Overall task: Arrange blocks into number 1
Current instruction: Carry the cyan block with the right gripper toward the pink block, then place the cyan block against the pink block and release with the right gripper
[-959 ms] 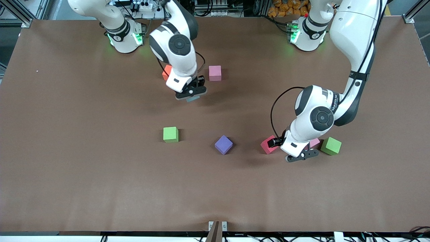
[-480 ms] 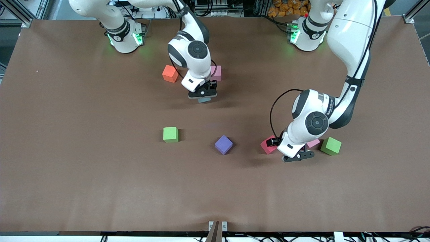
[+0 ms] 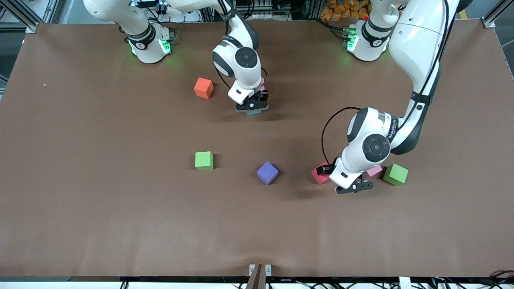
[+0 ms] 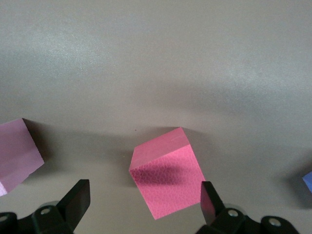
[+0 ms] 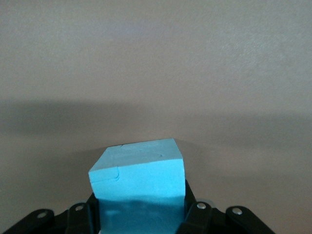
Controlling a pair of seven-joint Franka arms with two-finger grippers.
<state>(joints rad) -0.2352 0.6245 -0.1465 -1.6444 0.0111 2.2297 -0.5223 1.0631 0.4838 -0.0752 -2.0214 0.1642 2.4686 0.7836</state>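
My right gripper (image 3: 252, 108) is shut on the light blue block (image 3: 253, 113) (image 5: 139, 170), low over the table beside a pink block (image 3: 263, 85) that it mostly hides. My left gripper (image 3: 353, 188) (image 4: 144, 197) hangs open over the table between the red block (image 3: 320, 174) and the second pink block (image 3: 375, 171). In the left wrist view the red block (image 4: 168, 178) shows between the open fingers (image 4: 78, 202), and the pink block (image 4: 17, 153) is at the frame's edge. Two green blocks lie apart: one (image 3: 204, 160) mid-table, one (image 3: 395, 174) beside the second pink block.
An orange cube (image 3: 203, 88) sits near the right gripper, toward the right arm's end. A purple cube (image 3: 267, 172) (image 4: 308, 181) lies between the mid-table green block and the red block. The brown table (image 3: 120, 224) stretches wide toward the front camera.
The right gripper carried the light blue block toward the left arm's end, past the orange cube, and now covers the pink block. The left gripper drifted slightly toward the red block.
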